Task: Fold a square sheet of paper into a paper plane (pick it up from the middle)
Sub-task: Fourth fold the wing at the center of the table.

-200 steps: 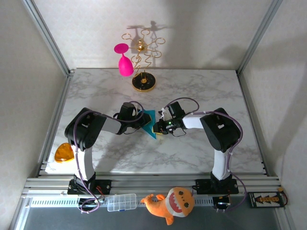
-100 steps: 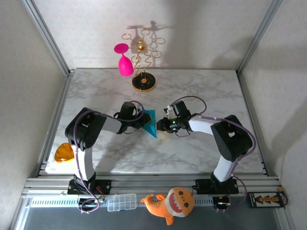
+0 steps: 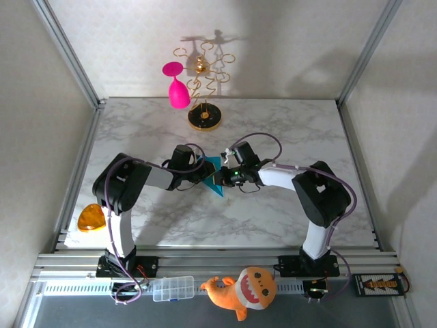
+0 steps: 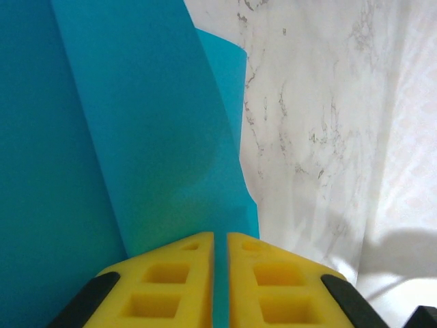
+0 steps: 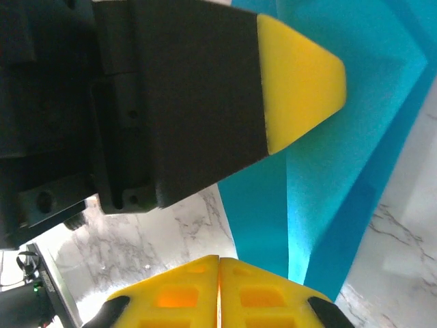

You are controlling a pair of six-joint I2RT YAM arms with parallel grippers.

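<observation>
While the left hand (image 4: 220,236) clamps the blue paper (image 4: 136,102), the right hand (image 5: 218,260), closed, sits at its edge over the open table (image 3: 293,130).

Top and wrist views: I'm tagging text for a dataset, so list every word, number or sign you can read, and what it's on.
No text can be read.
The black and yellow plate on the front rail has markings too small to read.
The turquoise paper is plain.

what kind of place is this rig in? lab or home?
Probably a lab robot cell: aluminium frame and plain walls enclose a marble-pattern table, with staged props such as a gold stand and an orange plush toy.
</observation>
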